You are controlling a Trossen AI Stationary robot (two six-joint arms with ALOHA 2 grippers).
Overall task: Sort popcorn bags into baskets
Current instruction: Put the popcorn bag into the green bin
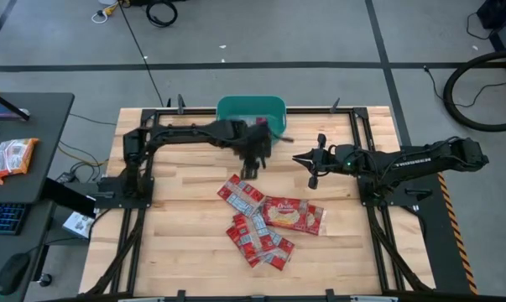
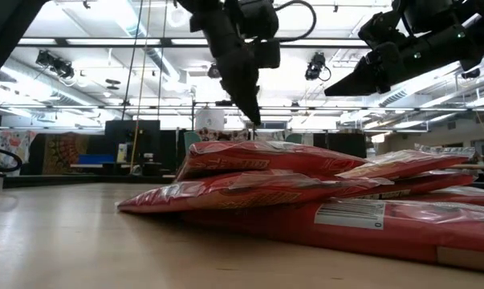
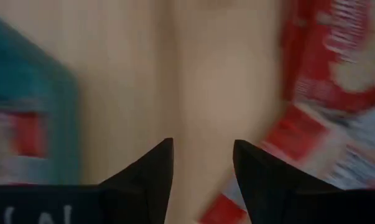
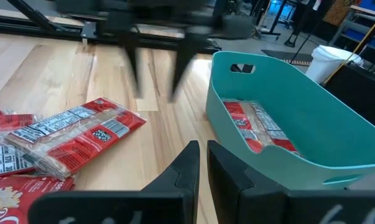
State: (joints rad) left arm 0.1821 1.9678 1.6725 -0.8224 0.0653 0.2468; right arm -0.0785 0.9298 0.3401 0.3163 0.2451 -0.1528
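— Popcorn bags [image 1: 265, 220] lie in a red pile in the middle of the table [image 1: 177, 252]. One bag [image 4: 257, 126] sits inside the green basket [image 1: 250, 110].

— And the grippers?

— The left gripper [image 1: 256, 161] hangs near the basket, fingers apart, holding nothing. The right gripper [image 1: 312, 169] waits nearby, fingers almost touching.

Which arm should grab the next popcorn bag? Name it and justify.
Left, probably. The left gripper hangs open between the basket and the popcorn bags, nearest them. The right gripper looks nearly shut, off to the side.
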